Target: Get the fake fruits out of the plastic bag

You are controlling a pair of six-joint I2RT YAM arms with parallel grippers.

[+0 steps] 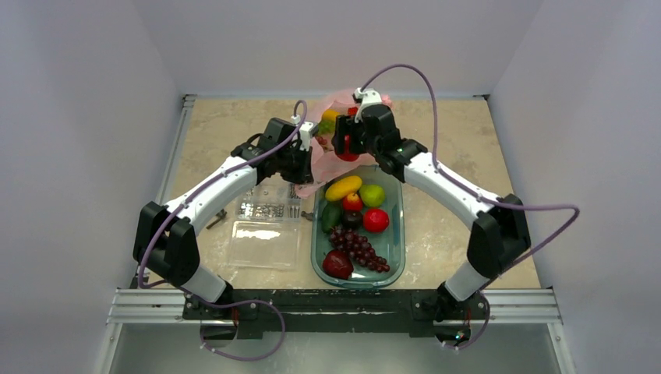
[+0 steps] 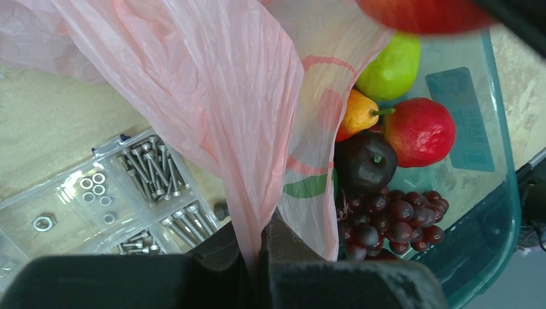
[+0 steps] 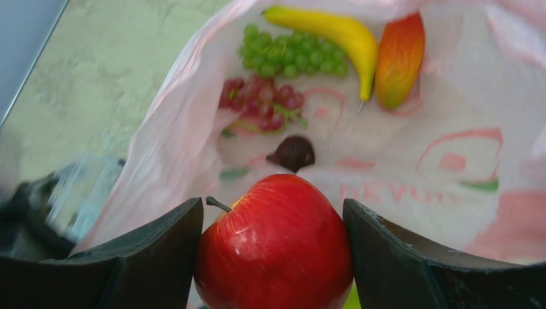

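The right hand clamps the red apple; the left hand is pinched together on the plastic bag. The right wrist view shows banana, green grapes, mango and plum inside it.

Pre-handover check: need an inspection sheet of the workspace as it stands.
Surface: beige stone-look table.
Job's things: pink plastic bag held up by one edge; banana, green grape bunch, mango, plum and a red grape bunch inside it; red apple gripped.
Clutter: green tray of fruits; clear screw box.
Pincers: left pincer shut on plastic bag; right pincer shut on red apple.
Cables: purple cables loop off both arms.
Surroundings: plain white walls.
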